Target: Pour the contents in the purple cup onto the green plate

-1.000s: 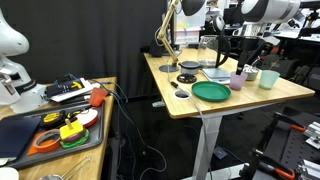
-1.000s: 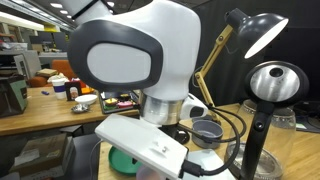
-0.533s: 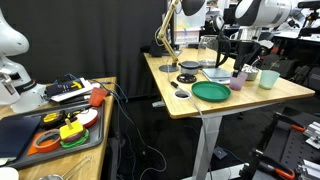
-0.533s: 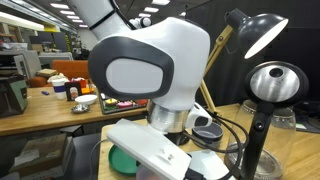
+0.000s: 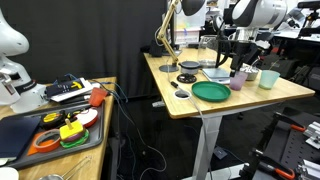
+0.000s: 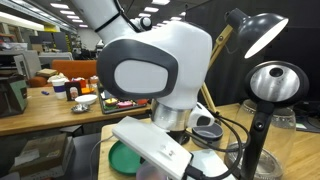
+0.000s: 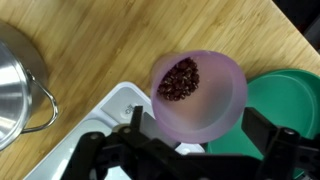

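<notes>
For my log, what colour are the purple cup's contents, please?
The contents are dark reddish-brown, clearest in the wrist view.

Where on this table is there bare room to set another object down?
Bare wood lies between the metal pot and the purple cup in the wrist view, and at the table corner bordered by the green plate and mint cup in an exterior view. Crowded: round the purple cup, hemmed by plate and white tray.

More than two cups in all, among them one purple cup [image 5: 238, 79] and one mint-green cup [image 5: 268, 78]; one green plate [image 5: 211, 91]; two small black discs [image 5: 187, 78] can be counted for certain; one desk lamp [image 5: 168, 30]; one steel pot [image 7: 20, 70] in the wrist view; the dark bits [image 7: 180, 78] inside the purple cup are too many to count.
</notes>
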Motion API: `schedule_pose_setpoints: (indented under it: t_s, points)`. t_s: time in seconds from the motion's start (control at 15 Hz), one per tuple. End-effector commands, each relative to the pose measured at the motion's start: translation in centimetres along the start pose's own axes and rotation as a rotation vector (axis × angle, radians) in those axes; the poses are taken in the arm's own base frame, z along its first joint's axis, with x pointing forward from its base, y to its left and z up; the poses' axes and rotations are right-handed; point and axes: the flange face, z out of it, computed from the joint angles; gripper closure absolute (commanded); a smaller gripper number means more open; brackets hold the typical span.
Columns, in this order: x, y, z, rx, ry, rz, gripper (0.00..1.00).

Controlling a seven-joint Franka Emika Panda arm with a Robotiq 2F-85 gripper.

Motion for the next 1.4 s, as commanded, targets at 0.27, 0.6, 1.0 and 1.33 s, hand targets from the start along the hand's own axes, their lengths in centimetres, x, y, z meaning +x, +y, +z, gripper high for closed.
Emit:
schedule_pose_setpoints:
  t_s: [0.27,0.6,1.0,1.33]
  points:
    - [0.0,0.5,0.8,0.02,-0.031,0.076,0.23]
    - [0.4,0.4,0.4,0.011,-0.064,0.134,0.46]
    - [1.3,-0.1,-0.4,-0.012,-0.158,0.201,0.46]
    - [3.4,-2.1,-1.7,-0.076,-0.186,0.23,0.46]
